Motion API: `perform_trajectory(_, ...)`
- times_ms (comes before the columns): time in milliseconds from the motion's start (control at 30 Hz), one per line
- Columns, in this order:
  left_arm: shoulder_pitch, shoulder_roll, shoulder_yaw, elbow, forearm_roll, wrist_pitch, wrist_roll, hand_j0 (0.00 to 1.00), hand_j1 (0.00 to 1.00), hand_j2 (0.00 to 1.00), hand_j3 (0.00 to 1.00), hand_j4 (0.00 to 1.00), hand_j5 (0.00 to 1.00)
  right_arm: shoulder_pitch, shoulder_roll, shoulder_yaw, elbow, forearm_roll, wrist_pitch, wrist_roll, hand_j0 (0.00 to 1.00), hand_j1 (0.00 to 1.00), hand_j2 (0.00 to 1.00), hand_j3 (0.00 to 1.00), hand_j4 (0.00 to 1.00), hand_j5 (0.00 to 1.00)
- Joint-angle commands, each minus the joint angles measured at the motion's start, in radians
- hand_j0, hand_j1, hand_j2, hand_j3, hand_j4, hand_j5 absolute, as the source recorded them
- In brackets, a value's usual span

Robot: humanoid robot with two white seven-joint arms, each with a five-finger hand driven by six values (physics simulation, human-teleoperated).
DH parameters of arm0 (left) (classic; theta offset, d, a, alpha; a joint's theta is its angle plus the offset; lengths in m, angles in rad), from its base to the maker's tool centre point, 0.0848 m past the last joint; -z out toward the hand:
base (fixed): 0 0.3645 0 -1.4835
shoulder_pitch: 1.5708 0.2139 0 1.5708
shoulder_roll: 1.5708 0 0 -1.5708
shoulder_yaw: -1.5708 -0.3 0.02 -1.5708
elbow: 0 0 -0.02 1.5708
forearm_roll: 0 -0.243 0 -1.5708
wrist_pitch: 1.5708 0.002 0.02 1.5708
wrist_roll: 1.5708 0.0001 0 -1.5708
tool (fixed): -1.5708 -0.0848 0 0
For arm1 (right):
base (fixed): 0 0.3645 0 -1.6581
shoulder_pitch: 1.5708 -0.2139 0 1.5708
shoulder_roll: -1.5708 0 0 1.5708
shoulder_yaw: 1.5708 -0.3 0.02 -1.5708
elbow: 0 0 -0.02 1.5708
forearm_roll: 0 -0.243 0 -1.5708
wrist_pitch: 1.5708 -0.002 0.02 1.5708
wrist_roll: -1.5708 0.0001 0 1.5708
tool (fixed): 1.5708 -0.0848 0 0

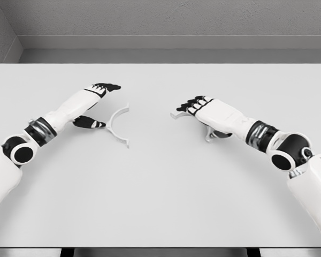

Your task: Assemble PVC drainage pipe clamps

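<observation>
A white half-ring clamp piece (116, 124) lies flat on the white table (160, 193), left of centre, its open side facing right. My left hand (98, 104) is spread around its closed side, fingers above and thumb below, holding nothing. A second clamp half (213, 134) lies right of centre, mostly hidden under my right hand (195, 105); only its end tabs show. The right hand's fingers lie flat over it, pointing left, and I cannot tell whether they touch it.
The table's far edge stops short of a grey wall at the back. Both forearms cross the table's left and right sides. Nothing else stands on the surface.
</observation>
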Motion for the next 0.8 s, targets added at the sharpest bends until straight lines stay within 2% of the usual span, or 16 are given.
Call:
perform_trajectory(0, 0.0, -0.002, 0.0, -0.003, 0.001, 0.0, 0.001, 1.0, 1.0, 1.0, 1.0, 1.0, 1.0, 0.0, 0.005, 0.015, 0.0, -0.005, 0.003, 0.001, 1.0, 1.0, 1.0, 1.0, 1.0, 1.0)
perform_trajectory(167, 0.005, -0.009, -0.004, -0.017, 0.001, 0.0, -0.001, 1.0, 1.0, 1.0, 1.0, 1.0, 1.0, 0.0, 0.032, 0.018, -0.014, -0.003, 0.009, 0.02, 1.0, 1.0, 1.0, 1.0, 1.0, 1.0)
perform_trajectory(367, 0.011, -0.021, -0.007, -0.036, -0.007, 0.0, -0.001, 1.0, 1.0, 1.0, 1.0, 1.0, 1.0, -0.002, 0.02, 0.0, -0.028, -0.003, 0.021, 0.017, 1.0, 1.0, 1.0, 1.0, 1.0, 1.0)
perform_trajectory(467, 0.012, -0.025, -0.007, -0.038, -0.007, 0.0, 0.001, 1.0, 1.0, 1.0, 1.0, 1.0, 1.0, -0.012, 0.009, -0.07, -0.022, -0.001, 0.023, 0.017, 1.0, 1.0, 1.0, 1.0, 1.0, 1.0)
perform_trajectory(633, 0.011, -0.036, -0.007, -0.038, -0.008, 0.0, -0.001, 1.0, 1.0, 1.0, 1.0, 1.0, 1.0, -0.087, 0.02, -0.063, 0.108, 0.0, 0.041, 0.014, 1.0, 1.0, 1.0, 1.0, 1.0, 1.0)
perform_trajectory(767, 0.011, -0.061, -0.006, -0.043, -0.022, 0.0, 0.001, 1.0, 1.0, 1.0, 1.0, 1.0, 1.0, -0.138, 0.067, -0.029, 0.194, 0.012, 0.041, 0.013, 1.0, 1.0, 1.0, 1.0, 1.0, 1.0)
